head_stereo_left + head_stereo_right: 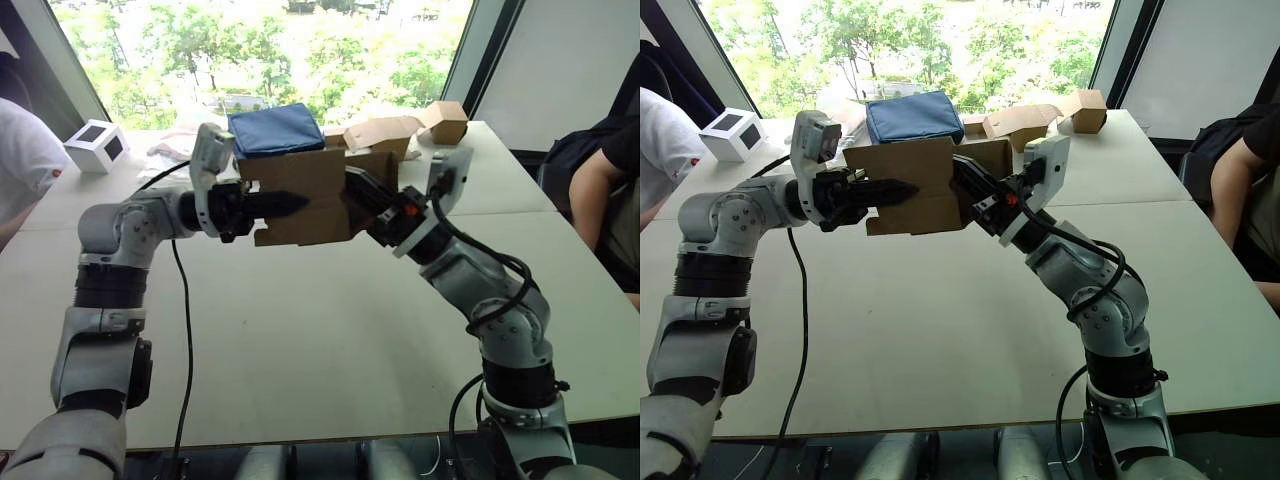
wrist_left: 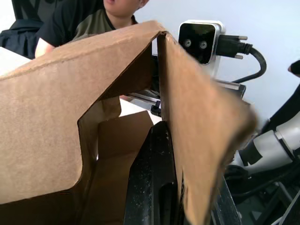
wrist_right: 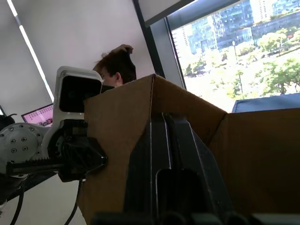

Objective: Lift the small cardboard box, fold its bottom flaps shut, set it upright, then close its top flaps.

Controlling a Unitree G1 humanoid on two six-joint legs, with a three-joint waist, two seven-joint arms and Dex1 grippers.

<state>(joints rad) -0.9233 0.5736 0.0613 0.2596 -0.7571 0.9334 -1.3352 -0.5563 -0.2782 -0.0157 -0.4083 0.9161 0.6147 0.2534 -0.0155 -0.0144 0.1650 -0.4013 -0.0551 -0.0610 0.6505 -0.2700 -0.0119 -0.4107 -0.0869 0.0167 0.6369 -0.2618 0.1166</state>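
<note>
I hold the small cardboard box (image 1: 300,170) in the air above the table (image 1: 300,340), between both grippers. My left gripper (image 1: 293,205) reaches in from the left, shut on the box's front panel, one black finger lying across the outside of it. From the right, my right gripper (image 1: 353,195) is shut at the box's right side. The left wrist view looks into the box (image 2: 61,117): its flaps (image 2: 201,131) stand apart and the inside shows. In the right wrist view, a vertical corner of the box (image 3: 122,122) rises just behind my fingers (image 3: 173,159).
A blue padded bag (image 1: 275,130) lies behind the box. Other brown cartons (image 1: 385,135) sit at the back right and a white cube (image 1: 97,145) at the back left. People sit at the left (image 1: 20,150) and right (image 1: 610,170) edges. A black cable (image 1: 180,300) crosses the table.
</note>
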